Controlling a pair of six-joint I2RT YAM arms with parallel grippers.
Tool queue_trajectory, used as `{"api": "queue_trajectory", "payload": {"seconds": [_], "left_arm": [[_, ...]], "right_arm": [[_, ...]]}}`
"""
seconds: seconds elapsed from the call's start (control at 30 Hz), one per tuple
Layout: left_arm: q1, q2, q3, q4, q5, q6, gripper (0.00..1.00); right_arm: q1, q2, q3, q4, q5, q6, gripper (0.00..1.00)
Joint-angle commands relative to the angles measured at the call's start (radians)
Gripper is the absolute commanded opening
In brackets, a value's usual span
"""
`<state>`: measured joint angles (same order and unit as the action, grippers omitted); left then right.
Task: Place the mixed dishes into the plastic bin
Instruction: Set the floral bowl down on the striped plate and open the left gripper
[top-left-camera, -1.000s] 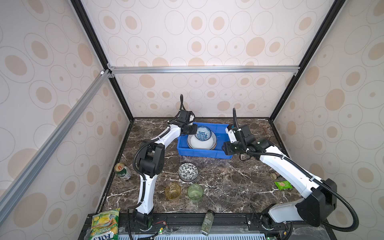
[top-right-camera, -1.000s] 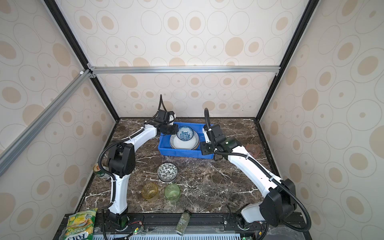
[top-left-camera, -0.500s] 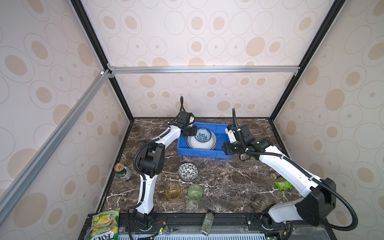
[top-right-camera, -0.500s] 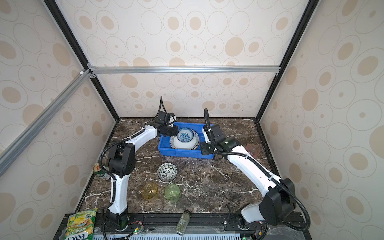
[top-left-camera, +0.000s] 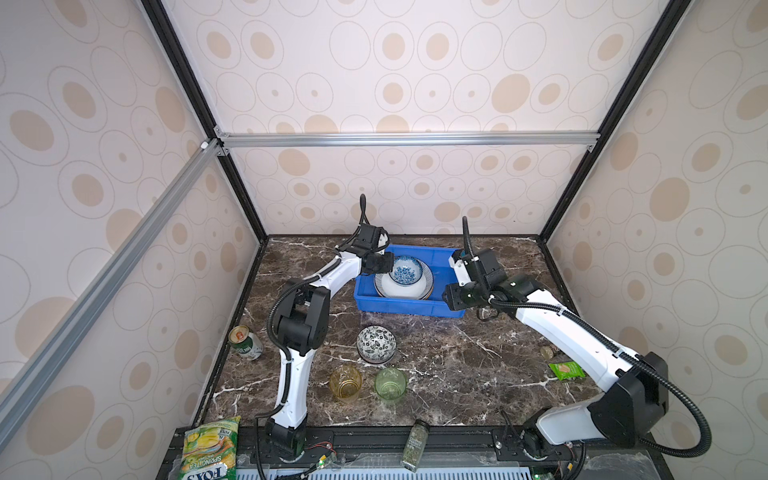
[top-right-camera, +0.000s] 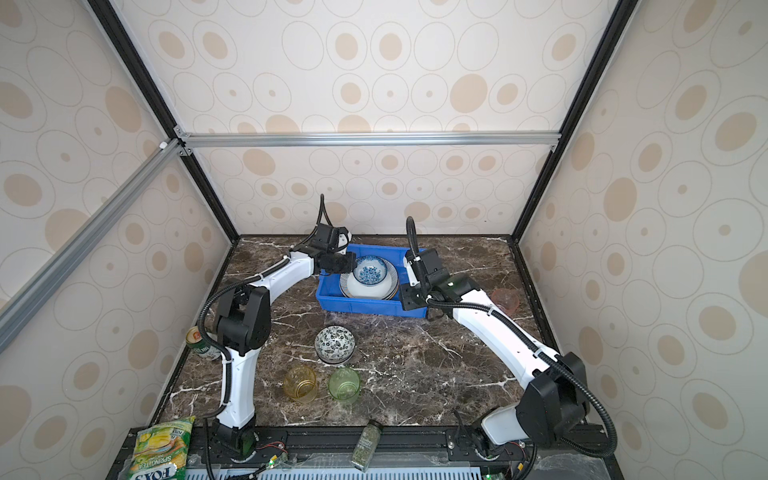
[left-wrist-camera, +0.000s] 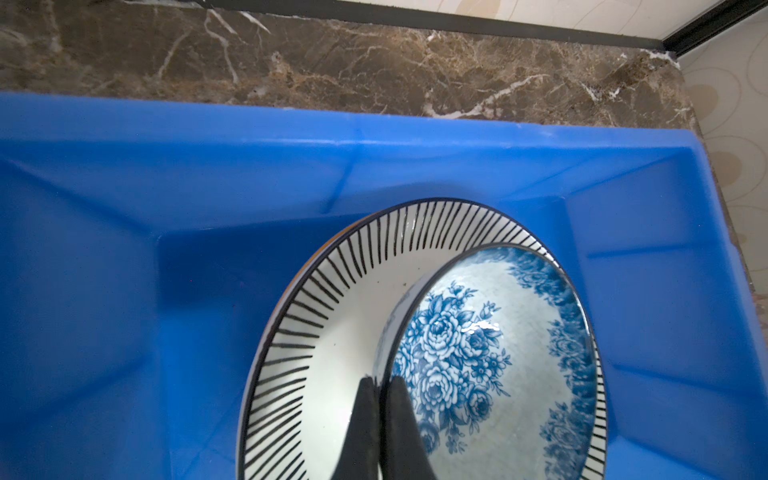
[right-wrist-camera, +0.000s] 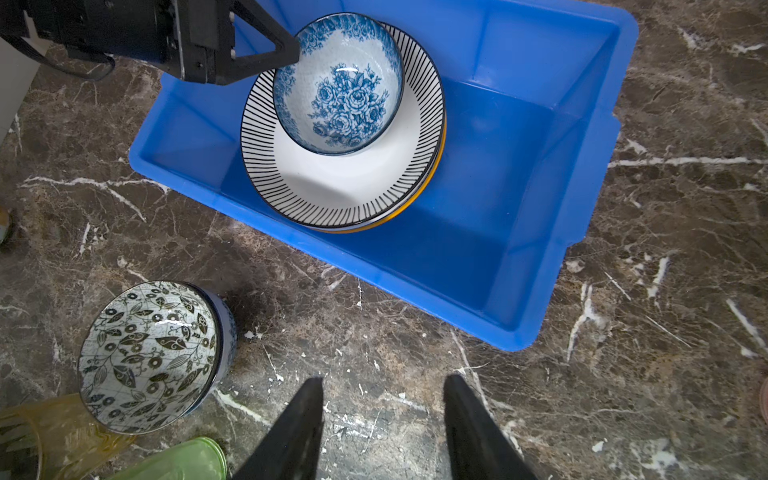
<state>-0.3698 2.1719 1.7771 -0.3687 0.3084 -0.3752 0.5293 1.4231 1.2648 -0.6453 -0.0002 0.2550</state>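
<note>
"FOXS" and "SPRING TEA" are read on the yellow-green bag at the front left edge. The print on the can, the jar and the green packet is too small to be made out.

The left arm is stretched forward and bent inward at the wrist, so that the left gripper is brought over the bin's left end. Its jaws are pinched nearly together on the rim of the blue bowl, one finger inside and one outside. The bowl is held tilted above the striped plate, which lies on a stack of plates inside the bin; whether the bowl's foot touches the plate cannot be told.

The right arm is held raised over the table, with the right gripper just beside the bin's near right corner. Its jaws are set about half apart and nothing is held between them.

The black-white bowl is left on the table in front of the bin, with the yellow tumbler and the green tumbler side by side nearer the front. A pink tumbler is seen in a top view to the right of the bin.
</note>
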Motion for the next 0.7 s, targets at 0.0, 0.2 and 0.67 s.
{"api": "queue_trajectory", "payload": {"seconds": [0.0, 0.2, 0.67], "left_arm": [[0.009, 0.022, 0.02, 0.001, -0.002, -0.017, 0.04], [0.011, 0.023, 0.013, -0.016, -0.012, -0.018, 0.07], [0.011, -0.017, -0.052, -0.009, 0.004, -0.021, 0.13]], "right_arm": [[0.01, 0.007, 0.032, -0.023, 0.0, -0.017, 0.51], [0.009, 0.01, 0.032, -0.027, 0.0, -0.017, 0.51], [0.009, 0.004, 0.034, -0.03, -0.004, -0.007, 0.51]]}}
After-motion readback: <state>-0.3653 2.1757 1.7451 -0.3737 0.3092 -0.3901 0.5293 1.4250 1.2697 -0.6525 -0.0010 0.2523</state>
